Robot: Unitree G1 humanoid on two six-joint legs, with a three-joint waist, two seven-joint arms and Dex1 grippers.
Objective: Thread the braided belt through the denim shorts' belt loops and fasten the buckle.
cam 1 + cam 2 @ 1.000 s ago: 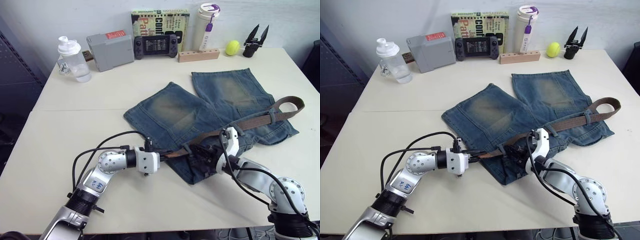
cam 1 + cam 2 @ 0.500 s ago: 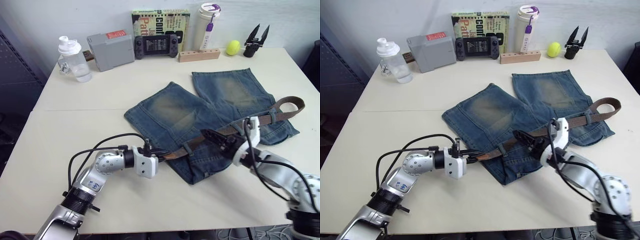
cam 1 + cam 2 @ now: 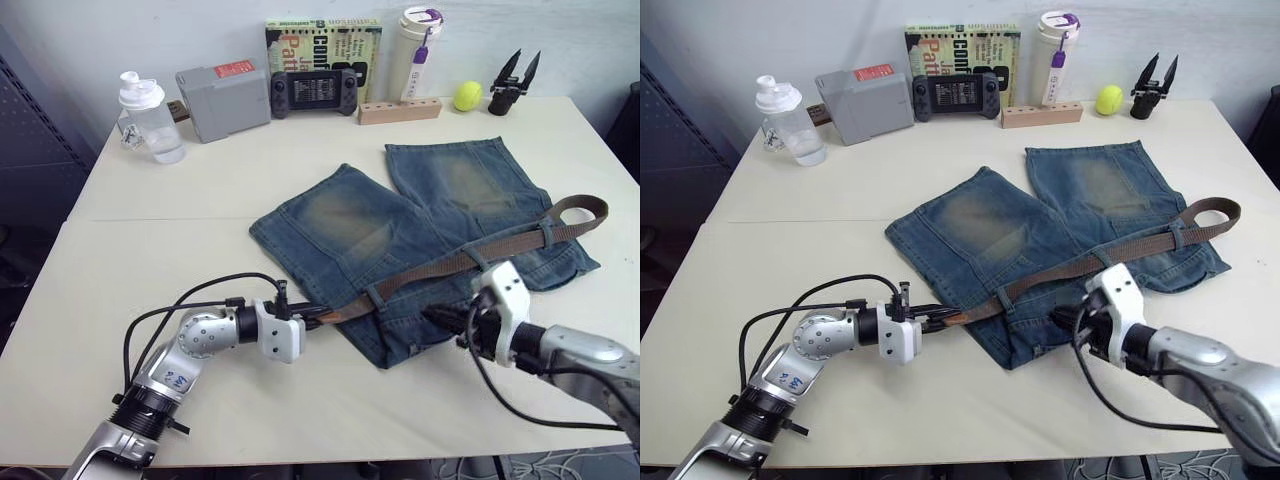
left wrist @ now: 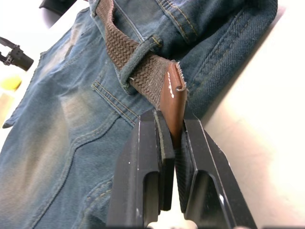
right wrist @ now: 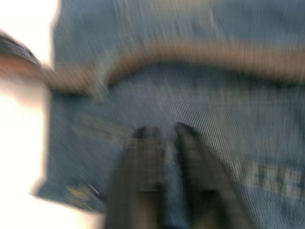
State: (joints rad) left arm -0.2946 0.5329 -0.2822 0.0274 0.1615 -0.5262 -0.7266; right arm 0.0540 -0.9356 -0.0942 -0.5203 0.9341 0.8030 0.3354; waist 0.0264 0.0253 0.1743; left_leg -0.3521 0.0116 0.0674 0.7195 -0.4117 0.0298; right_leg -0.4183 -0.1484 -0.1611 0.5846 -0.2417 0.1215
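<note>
The denim shorts are lying flat across the centre of the pale worktop, legs pointing toward the upper left of the frame and waistband toward the lower centre. The braided belt is running diagonally along the waistband, from its curled end at the right edge of the frame down to its tan leather tip at lower centre, passing under the belt loops on the way (one loop is sitting just behind the tip in the left wrist view). The buckle cannot be made out.

The left end effector is reaching in from the lower left, its two black fingers pinching the leather tip between them just off the shorts' corner. The right end effector is hovering over the waistband at lower right of centre, below the belt; its fingers are showing a narrow gap with denim behind them and nothing between them.

Lined up along the top of the frame are a clear shaker bottle, a grey box, a handheld game console, a book, a white tumbler, a wooden block, a yellow-green ball and a spare black gripper.
</note>
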